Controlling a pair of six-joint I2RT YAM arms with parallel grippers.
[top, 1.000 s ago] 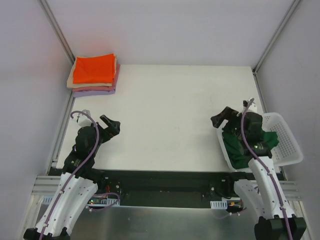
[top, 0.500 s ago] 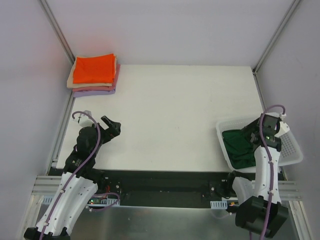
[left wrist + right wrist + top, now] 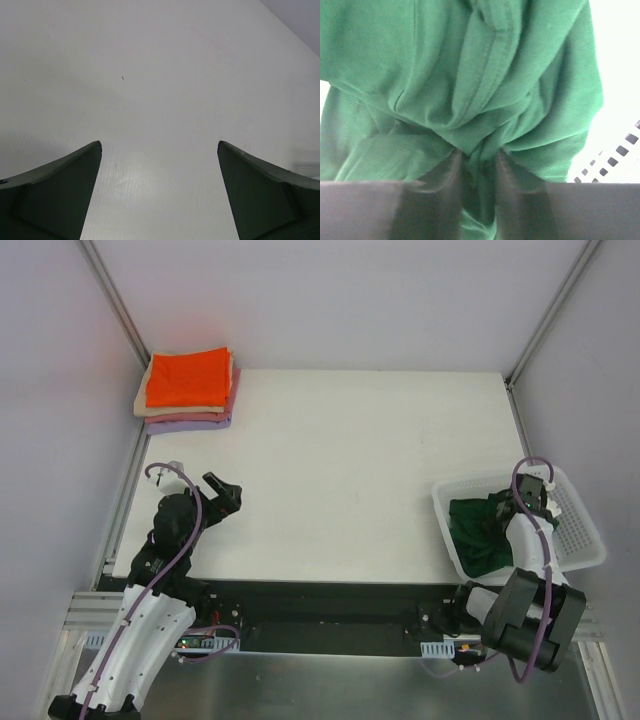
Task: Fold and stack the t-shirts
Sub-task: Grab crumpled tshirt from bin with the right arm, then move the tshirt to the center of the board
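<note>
A crumpled dark green t-shirt (image 3: 476, 536) lies in the white mesh basket (image 3: 578, 528) at the right edge of the table. My right gripper (image 3: 511, 508) reaches down into the basket. In the right wrist view its jaws (image 3: 477, 155) are shut on a pinched fold of the green t-shirt (image 3: 470, 75). A stack of folded t-shirts (image 3: 188, 395) sits at the far left corner, bright orange (image 3: 187, 378) on top, then beige, pink and lavender. My left gripper (image 3: 225, 495) hovers over the table at the near left, open (image 3: 160, 145), nothing between its fingers.
The white table top (image 3: 340, 470) runs between the stack and the basket. Grey walls with metal rails close in the left, right and far sides. The basket overhangs the table's right edge.
My right arm swung from above the basket's left side down into the basket, and its jaws closed on the green cloth. The left arm has not moved.
</note>
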